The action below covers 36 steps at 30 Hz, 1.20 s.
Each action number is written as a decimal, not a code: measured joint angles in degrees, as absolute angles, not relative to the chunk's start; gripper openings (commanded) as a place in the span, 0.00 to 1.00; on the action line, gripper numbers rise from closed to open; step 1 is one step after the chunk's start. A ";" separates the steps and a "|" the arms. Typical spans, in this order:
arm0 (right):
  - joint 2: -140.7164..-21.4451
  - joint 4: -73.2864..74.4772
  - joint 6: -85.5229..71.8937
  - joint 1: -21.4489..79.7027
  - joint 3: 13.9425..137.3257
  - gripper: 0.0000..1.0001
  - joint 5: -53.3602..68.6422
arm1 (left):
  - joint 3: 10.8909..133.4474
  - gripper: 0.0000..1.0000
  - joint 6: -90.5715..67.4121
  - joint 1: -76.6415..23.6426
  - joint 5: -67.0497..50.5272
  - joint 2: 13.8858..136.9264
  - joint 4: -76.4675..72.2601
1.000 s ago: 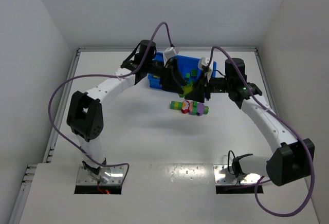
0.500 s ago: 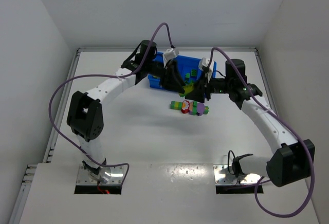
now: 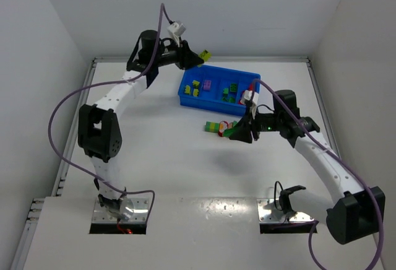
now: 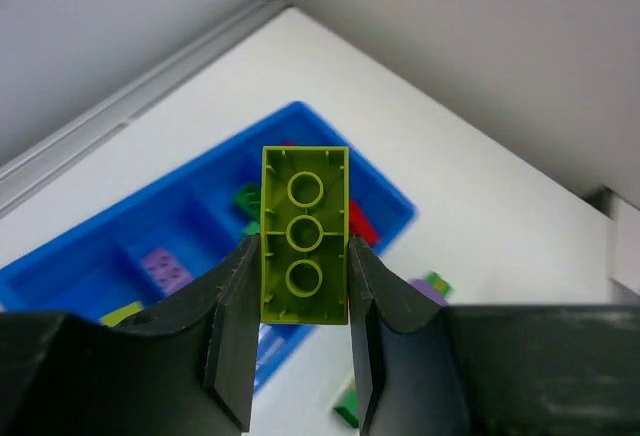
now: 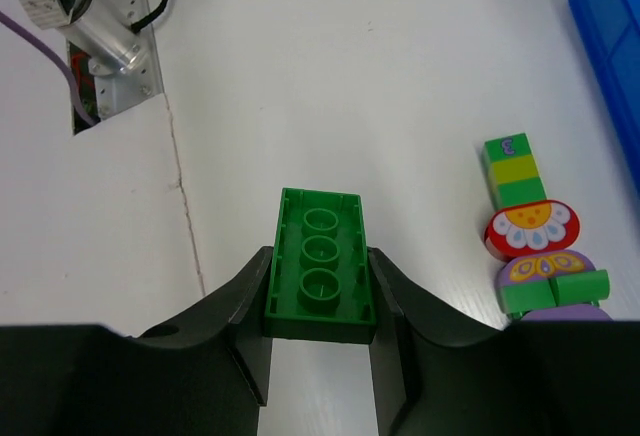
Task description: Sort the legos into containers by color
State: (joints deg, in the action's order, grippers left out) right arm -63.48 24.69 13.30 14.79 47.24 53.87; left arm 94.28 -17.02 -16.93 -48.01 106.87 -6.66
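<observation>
- I see my left gripper (image 4: 303,266) clamped on a lime brick (image 4: 305,191), raised near the blue tray's (image 3: 229,70) far-left corner.
- My right gripper (image 5: 320,276) pinches a green brick (image 5: 320,241) above the table (image 3: 185,171), near the striped stick (image 5: 520,181) in front of the tray.

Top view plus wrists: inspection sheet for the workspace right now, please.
Surface: white table, seam near the bases.
Job's things: blue tray holds yellow, purple, green and red bricks; striped brick stick lies on the table before it.
Clutter: nothing seen.
Grippers: left gripper shut on yellow-green brick above the tray's far-left corner; right gripper shut on green brick beside the stick.
Cables: purple cables loop off both arms.
Surroundings: white walls.
</observation>
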 measured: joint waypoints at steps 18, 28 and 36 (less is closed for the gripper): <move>-70.00 10.15 -6.11 14.70 52.12 0.00 39.48 | 102.06 0.38 -12.45 -20.34 -10.37 125.36 5.76; -78.76 7.11 -12.36 14.70 57.65 0.02 25.76 | 103.94 0.69 -15.40 -20.34 -7.44 126.34 6.94; -92.47 6.02 -11.92 14.63 67.53 0.09 17.23 | 100.51 0.70 -19.09 -19.33 -12.32 121.60 8.12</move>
